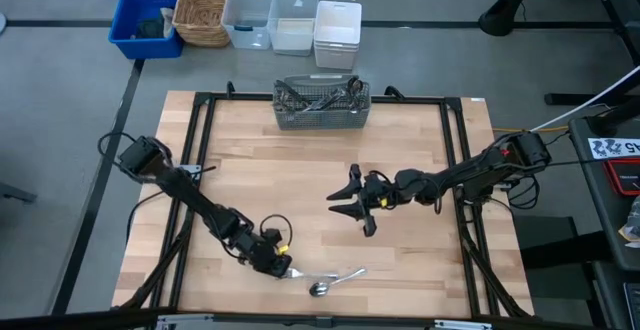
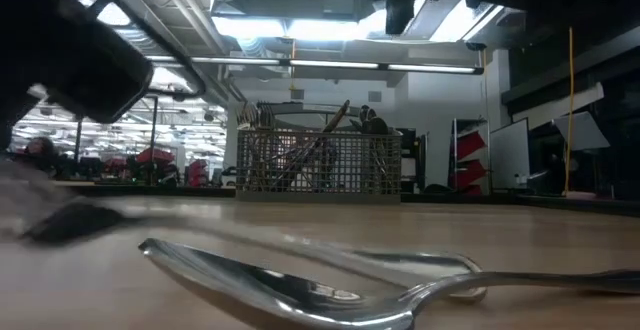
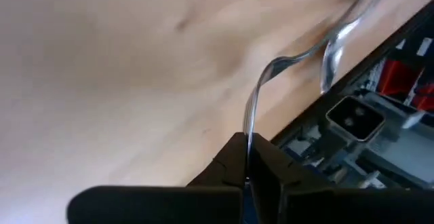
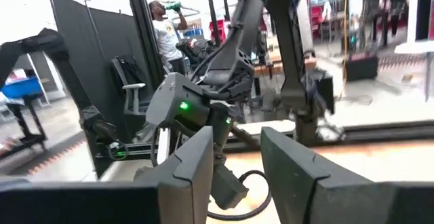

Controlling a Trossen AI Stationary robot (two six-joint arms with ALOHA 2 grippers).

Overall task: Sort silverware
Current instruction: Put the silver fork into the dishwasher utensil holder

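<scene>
High view: the left pincer (image 1: 283, 267) is sitting low at the near edge of the wooden bench (image 1: 300, 185), clenched on the tined end of a fork (image 1: 335, 275) that is lying flat on the wood and stretching away to the right. A spoon (image 1: 320, 289) is lying just beside the fork, nearer the bench edge, its bowl close to the pincer. In the left wrist view the two dark fingers (image 3: 230, 163) are pressing together around the fork's tined head (image 3: 252, 108), which is curving out ahead of them over the bench top. In the low view the spoon's bowl (image 2: 300, 290) is lying close to the camera with the fork's handle crossing behind it. The rest of the silverware (image 1: 318, 98) is standing in a grey wire-mesh basket (image 1: 322, 116) at the far side of the bench, well apart from both arms. The right pincer (image 1: 352, 206) is hanging over the middle of the bench, its fingers (image 4: 192, 166) spread apart and gripping nothing. A person (image 4: 163, 30) is standing in the room beyond.
</scene>
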